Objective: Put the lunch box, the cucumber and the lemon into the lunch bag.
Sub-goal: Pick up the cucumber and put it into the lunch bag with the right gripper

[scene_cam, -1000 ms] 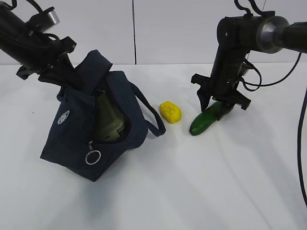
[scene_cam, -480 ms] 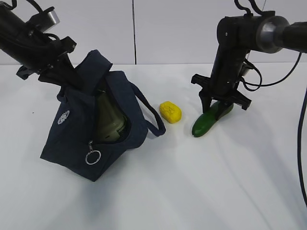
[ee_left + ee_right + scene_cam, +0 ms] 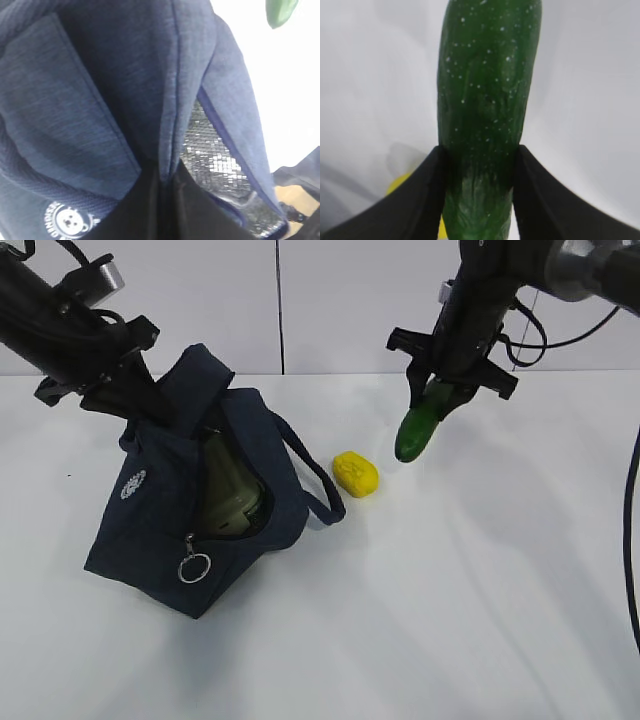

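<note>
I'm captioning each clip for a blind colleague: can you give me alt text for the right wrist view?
A dark green cucumber with pale flecks fills the middle of the frame, clamped near its lower end between the right pincer's two black fingers. Behind it lies a white table, with a bit of the yellow lemon at lower left.

A lab-like test bench: bare white table [image 3: 480,620], plain white panelled wall [image 3: 330,300], cabled robot arms.

Navy lunch bag [image 3: 150,510], perhaps silver-lined; sage lunch box [image 3: 228,495], green cucumber [image 3: 418,425], yellow lemon [image 3: 355,474].
</note>
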`<action>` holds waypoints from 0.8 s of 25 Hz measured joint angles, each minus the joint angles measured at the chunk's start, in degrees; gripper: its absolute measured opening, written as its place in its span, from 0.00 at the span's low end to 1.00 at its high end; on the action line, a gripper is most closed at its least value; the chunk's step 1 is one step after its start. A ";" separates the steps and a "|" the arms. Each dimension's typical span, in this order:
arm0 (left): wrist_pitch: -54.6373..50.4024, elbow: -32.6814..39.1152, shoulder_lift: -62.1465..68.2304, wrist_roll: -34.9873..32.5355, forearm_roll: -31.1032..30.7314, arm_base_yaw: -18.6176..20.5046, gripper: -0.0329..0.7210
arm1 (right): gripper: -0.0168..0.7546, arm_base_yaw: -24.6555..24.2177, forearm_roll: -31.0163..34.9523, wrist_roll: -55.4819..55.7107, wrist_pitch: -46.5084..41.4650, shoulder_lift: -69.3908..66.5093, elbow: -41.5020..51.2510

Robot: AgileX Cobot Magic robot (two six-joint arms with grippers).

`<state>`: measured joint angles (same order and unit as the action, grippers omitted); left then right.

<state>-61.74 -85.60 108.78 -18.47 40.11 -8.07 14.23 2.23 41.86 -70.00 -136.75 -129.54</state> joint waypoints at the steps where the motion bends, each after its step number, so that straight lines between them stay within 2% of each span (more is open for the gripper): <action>1: 0.00 0.00 0.00 0.00 0.11 0.00 0.05 | 0.42 0.00 0.46 -1.67 -0.10 0.00 -1.11; 6: 0.10 0.00 0.00 -0.73 1.53 0.00 0.05 | 0.42 0.19 7.49 -13.53 -0.51 0.00 -5.96; 13: 0.10 0.00 0.00 -2.50 5.91 0.00 0.05 | 0.42 0.33 28.05 -35.54 -1.07 0.00 -7.16; 20: -0.09 0.00 0.00 -3.45 8.64 0.00 0.05 | 0.42 0.33 42.77 -43.43 -1.07 0.00 -7.16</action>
<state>-61.84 -85.60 108.78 -21.92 48.76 -8.07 14.56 45.01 -1.58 -71.07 -136.75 -136.70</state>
